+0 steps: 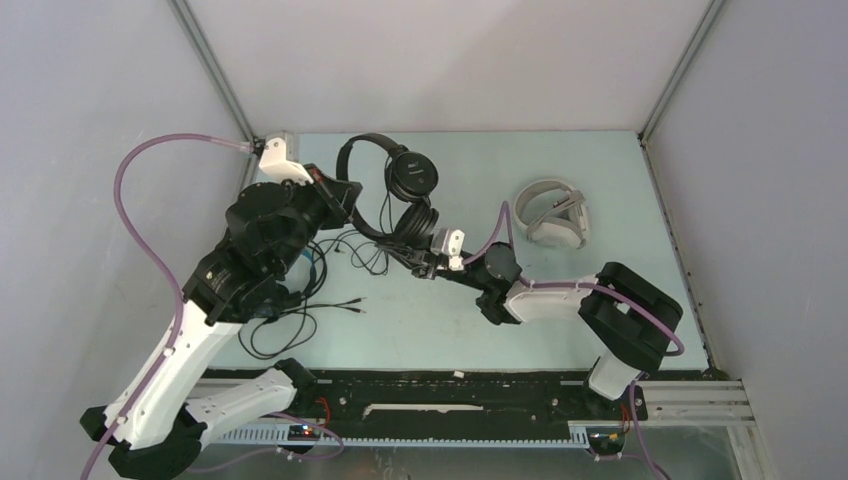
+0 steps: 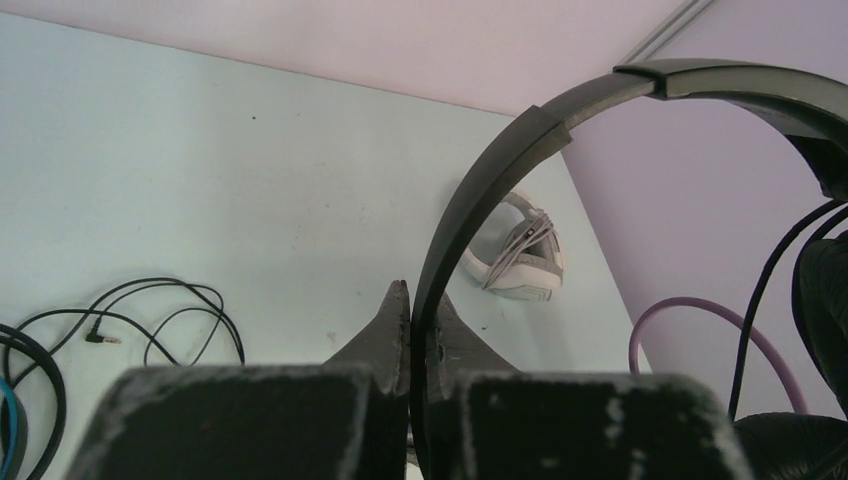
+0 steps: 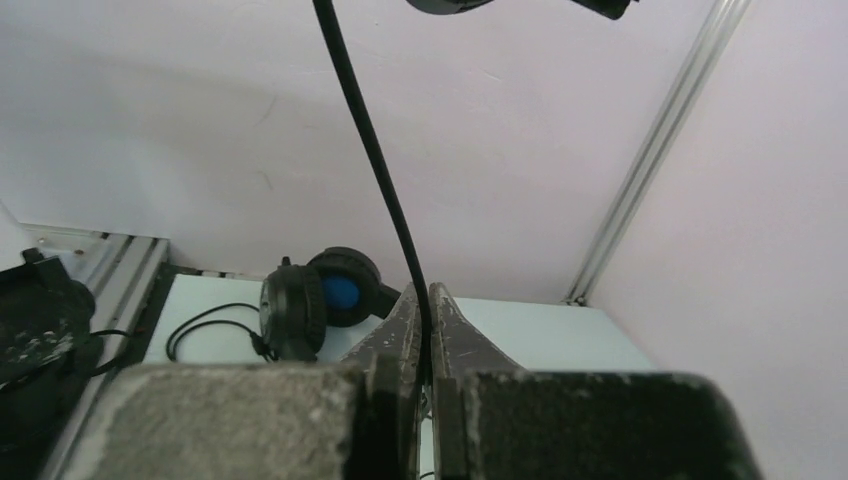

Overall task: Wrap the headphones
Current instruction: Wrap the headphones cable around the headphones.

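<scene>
The slim black headphones (image 1: 411,176) are held up near the back of the table. My left gripper (image 1: 338,192) is shut on their headband (image 2: 480,195), which stands between its fingers (image 2: 398,320). Their thin black cable (image 3: 375,170) runs up out of my right gripper (image 3: 423,297), which is shut on it just below the ear cups (image 1: 432,262). The white headphones (image 1: 552,212) lie at the back right, with their pale cable wound round them (image 2: 520,258). The bulkier black headphones with blue lining (image 3: 322,295) lie on the table, mostly hidden under my left arm in the top view.
Loose black cable (image 1: 300,322) loops over the table in front of my left arm, with a plug end (image 1: 358,309) pointing right. Grey walls and a metal corner post (image 3: 650,160) close in the table. A purple hose (image 1: 135,225) arcs beside my left arm.
</scene>
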Motion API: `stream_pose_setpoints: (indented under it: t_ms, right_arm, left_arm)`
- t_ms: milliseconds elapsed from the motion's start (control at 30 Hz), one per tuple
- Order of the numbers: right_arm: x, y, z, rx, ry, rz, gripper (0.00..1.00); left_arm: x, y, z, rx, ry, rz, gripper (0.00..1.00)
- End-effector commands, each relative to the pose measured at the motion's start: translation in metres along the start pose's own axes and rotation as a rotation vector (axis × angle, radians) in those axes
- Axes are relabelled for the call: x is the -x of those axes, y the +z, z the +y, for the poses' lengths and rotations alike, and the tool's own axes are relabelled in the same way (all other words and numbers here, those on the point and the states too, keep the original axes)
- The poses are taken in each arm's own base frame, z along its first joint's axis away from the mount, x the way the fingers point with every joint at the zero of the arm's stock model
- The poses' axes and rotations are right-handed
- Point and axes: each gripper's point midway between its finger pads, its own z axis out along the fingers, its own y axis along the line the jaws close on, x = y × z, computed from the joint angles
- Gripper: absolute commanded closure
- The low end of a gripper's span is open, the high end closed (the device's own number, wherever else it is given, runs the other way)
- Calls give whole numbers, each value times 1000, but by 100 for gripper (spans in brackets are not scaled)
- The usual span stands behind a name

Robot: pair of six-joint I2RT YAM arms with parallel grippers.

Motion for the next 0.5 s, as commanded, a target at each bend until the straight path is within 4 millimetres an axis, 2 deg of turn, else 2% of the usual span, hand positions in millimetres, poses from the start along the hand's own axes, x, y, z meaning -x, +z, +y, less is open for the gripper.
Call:
stream_pose_setpoints:
  t_ms: [0, 233, 333, 467]
  right_arm:
    - [13, -9, 0, 2, 50, -41, 100]
    - [0, -45, 15, 3, 97, 62, 100]
    - [0, -52, 21, 10, 102, 99, 100]
    - [-2, -60, 19, -24, 96, 131, 100]
  left_arm:
    - [32, -9, -3, 6, 8, -111, 100]
    - [48, -5, 18, 124, 78, -168, 100]
    - [51, -3, 20, 138, 81, -176, 100]
    - [53, -1, 20, 144, 81, -180, 100]
